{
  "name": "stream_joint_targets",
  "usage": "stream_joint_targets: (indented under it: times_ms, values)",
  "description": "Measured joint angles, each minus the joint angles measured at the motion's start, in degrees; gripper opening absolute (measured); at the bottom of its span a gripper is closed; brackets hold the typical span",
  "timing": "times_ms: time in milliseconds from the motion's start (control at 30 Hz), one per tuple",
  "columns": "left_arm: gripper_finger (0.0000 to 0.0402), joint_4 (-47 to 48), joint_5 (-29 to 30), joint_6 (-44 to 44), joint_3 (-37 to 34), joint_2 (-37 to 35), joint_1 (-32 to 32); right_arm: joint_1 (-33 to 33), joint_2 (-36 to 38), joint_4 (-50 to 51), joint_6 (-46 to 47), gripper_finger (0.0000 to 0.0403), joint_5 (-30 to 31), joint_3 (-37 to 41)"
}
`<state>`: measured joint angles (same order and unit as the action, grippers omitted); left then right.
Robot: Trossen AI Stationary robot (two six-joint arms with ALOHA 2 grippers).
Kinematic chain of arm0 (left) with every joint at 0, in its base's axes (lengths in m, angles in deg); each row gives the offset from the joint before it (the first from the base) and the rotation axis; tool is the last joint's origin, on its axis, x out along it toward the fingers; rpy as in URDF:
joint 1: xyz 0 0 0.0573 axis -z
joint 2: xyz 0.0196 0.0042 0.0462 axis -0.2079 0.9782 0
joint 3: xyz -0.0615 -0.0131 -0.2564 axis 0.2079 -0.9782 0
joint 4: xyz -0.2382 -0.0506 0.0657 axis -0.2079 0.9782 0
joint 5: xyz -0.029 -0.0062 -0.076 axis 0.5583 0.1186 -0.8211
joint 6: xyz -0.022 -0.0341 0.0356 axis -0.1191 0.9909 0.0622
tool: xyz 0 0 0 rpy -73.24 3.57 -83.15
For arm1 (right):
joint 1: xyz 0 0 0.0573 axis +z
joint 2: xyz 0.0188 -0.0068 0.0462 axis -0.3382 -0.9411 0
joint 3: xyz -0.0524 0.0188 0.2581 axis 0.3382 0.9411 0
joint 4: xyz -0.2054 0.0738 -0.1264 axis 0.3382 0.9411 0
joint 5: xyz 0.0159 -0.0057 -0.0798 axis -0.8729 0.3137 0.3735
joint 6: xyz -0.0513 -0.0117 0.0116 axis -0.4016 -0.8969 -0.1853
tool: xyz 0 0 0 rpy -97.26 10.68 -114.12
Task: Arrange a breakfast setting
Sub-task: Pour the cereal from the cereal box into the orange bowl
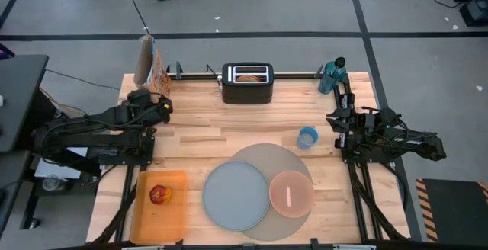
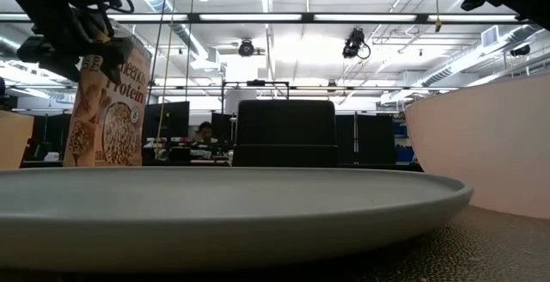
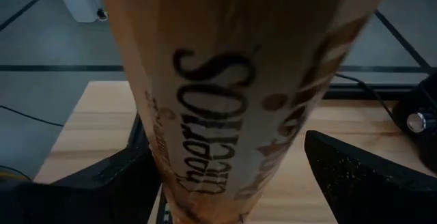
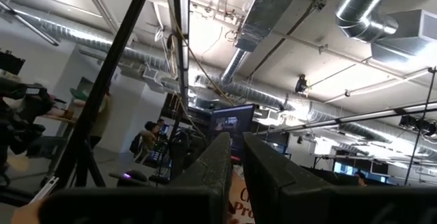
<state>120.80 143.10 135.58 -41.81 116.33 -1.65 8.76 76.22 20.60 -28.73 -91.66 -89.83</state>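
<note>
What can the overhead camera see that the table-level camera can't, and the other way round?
Only the overhead view shows the red apple on the orange rectangular board, the round grey-tan placemat, the small blue cup and the right hand.

Only the table-level view shows the ceiling lights and a person far behind.

Both show the grey plate, the black toaster, and the left hand at the upright cereal box.

Cereal box (image 3: 232, 101) reads "Cheerios", probably "Protein".
</note>
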Motion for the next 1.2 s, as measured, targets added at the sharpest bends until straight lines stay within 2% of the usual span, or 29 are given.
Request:
stream_joint_targets:
  times_ms: [567, 700, 833, 1000, 1200]
  values:
    - [0.0350, -14.1, -1.9, 3.4, -17.6, 0.0, 0.1, 0.0, 0.0, 0.9, 0.0, 0.0046, -0.4, 0.0]
    - [0.0350, -19.8, -0.3, 1.5, -21.6, 0.0, 0.1, 0.0, 0.0, 0.9, 0.0, 0.0046, -0.4, 0.0]
    - [0.0350, -23.5, 0.4, -2.5, -22.7, 0.0, -0.9, 0.0, 0.0, 1.1, 0.0, 0.0046, -0.4, 0.0]
    - [0.0347, -24.3, 0.2, -2.6, -22.9, 0.0, -3.3, 0.0, 0.0, 1.3, 0.0, 0.0046, -0.4, 0.0]
    - [0.0307, -29.6, -1.9, -7.2, -24.2, 0.1, -6.2, 0.0, 0.0, 1.7, 0.0, 0.0046, -0.4, 0.0]
